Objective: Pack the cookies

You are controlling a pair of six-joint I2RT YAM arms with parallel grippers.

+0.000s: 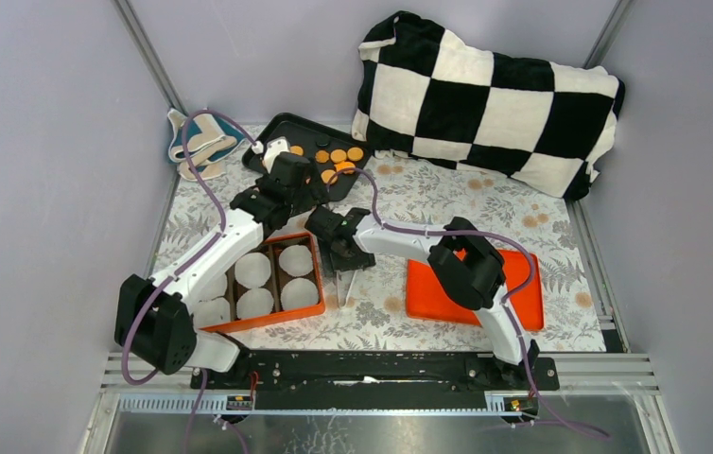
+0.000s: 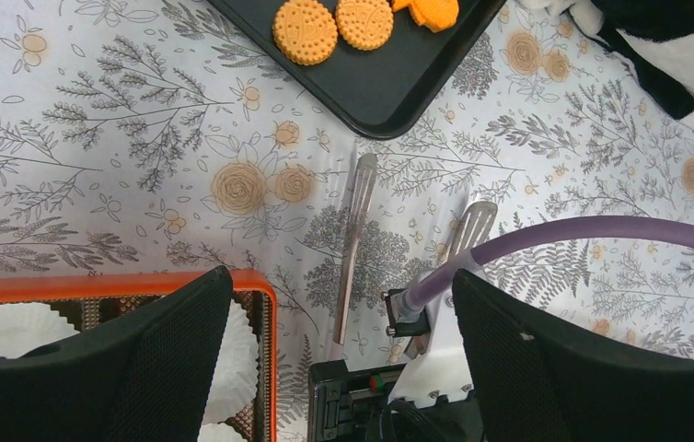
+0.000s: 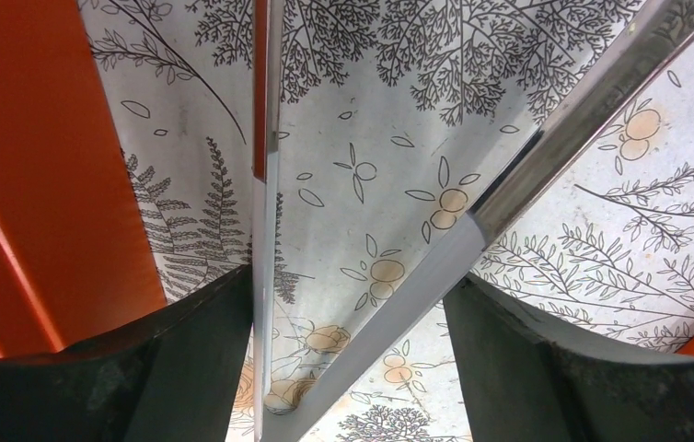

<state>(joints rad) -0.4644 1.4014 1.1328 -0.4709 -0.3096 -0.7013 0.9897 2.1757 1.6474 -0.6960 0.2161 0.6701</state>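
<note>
Flat round orange biscuit cookies (image 2: 305, 30), far black tray (image 2: 389, 87): light, brittle; nip edges gently. My right gripper (image 3: 348, 285) clasps steel tongs (image 2: 354, 230); left gripper (image 2: 339, 274) spread, empty.

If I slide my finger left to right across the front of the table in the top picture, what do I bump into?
orange box of white paper cups → metal tongs → flat orange tray

Cookies (image 1: 339, 156) on tray (image 1: 286, 126) behind box (image 1: 268, 320) of cups (image 1: 253, 270); lid (image 1: 426, 288) right of it
</note>
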